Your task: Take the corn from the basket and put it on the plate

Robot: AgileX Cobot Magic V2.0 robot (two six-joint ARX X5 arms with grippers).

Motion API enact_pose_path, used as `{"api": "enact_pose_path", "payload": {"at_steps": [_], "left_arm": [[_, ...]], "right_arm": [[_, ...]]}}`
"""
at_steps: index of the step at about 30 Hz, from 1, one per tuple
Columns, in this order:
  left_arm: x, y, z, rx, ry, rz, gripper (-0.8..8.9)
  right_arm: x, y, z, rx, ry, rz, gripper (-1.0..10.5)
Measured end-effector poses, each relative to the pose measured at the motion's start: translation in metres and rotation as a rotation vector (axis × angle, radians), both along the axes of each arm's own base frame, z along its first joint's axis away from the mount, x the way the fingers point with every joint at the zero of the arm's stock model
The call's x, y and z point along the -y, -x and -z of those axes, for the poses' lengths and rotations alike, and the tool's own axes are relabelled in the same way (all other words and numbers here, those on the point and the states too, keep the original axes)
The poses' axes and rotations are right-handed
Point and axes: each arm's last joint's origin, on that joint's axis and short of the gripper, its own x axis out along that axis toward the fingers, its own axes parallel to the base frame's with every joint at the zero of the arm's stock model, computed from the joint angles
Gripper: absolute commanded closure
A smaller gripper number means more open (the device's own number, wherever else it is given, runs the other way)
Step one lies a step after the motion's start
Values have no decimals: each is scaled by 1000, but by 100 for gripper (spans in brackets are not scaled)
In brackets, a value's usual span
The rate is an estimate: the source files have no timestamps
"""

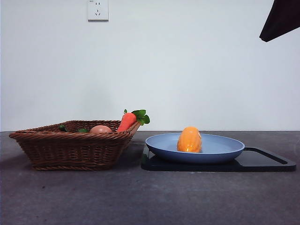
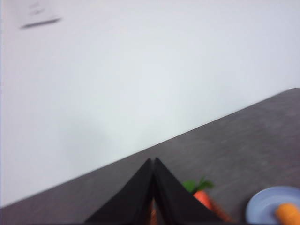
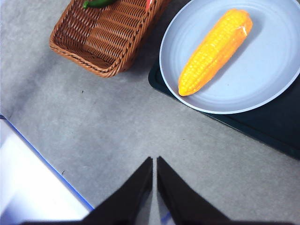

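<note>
The orange-yellow corn (image 1: 189,139) (image 3: 214,49) lies on the light-blue plate (image 1: 220,146) (image 3: 262,70), nothing touching it. The plate rests on a black tray to the right of the brown wicker basket (image 1: 70,149) (image 3: 110,35). My right gripper (image 3: 154,161) hangs high above the bare table in front of the plate, jaws shut and empty; it shows as a black tip (image 1: 282,18) at the front view's top right. My left gripper (image 2: 153,161) is also raised, shut, holding nothing, with the carrot and plate (image 2: 272,204) blurred beyond it.
A red-orange carrot (image 1: 127,120) with green leaves leans over the basket's right rim, beside a peach egg-like ball (image 1: 100,129) and a green vegetable (image 3: 97,3). The black tray (image 1: 262,161) has a raised rim at its right end. A white, blue-edged surface (image 3: 33,187) borders the table.
</note>
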Motion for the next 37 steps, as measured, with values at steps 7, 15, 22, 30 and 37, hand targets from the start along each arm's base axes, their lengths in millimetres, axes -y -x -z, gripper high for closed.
{"api": "enact_pose_path", "payload": {"at_steps": [7,15,22,30,37], "left_arm": [[-28,50,64,24,14,-155,810],[-32,82,143,0,17,-206,810],[-31,94,200,-38,35,-207,810],[-31,97,240,-113,74,-212,810],[-33,99,252,-129,106,-294,810]], "right_arm": [[0,0,0,0,0,0,945],[0,0,0,0,0,0,945],[0,0,0,0,0,0,944],[0,0,0,0,0,0,944],[0,0,0,0,0,0,945]]}}
